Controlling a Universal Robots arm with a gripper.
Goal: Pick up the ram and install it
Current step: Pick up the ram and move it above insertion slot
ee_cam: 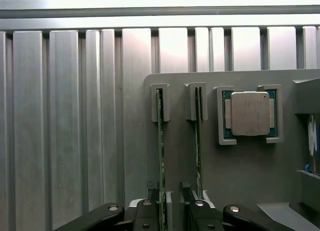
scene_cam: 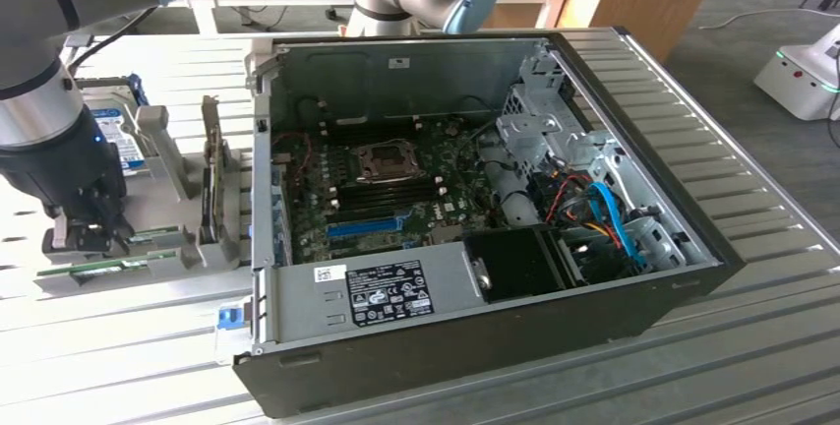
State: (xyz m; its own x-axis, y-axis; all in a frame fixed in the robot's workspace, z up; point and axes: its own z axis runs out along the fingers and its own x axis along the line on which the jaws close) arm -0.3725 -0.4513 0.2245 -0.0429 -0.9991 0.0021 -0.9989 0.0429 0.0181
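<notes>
The gripper (ee_cam: 168, 207) stands wide open, low over a grey holder plate (ee_cam: 240, 176). Its dark fingers (ee_cam: 145, 218) sit on either side of the ram (ee_cam: 161, 151) without pressing on it. The ram is a thin green board standing on edge in the plate's outermost slot, the one nearest the plate's bare-table edge. A second ram stick (ee_cam: 198, 136) stands on edge in the next slot, parallel and just beside the first. It lies between the ram and a processor (ee_cam: 248, 113) that rests flat in a square pocket of the same plate. In the exterior view the arm (scene_cam: 46, 120) comes straight down onto this plate, which lies on the slatted metal table (scene_cam: 749, 120) near the table's edge at the exterior view's left. A hard drive (scene_cam: 121, 145) with a blue label stands upright at the plate's far end. Just beside the plate, toward the middle of the table, lies a computer case (scene_cam: 630, 317) with its open side up. Inside it the motherboard (scene_cam: 420, 199) shows a bare processor socket (scene_cam: 388, 159), dark memory slots beside the socket, and a blue slot (scene_cam: 365, 225) nearer the case's front edge.
</notes>
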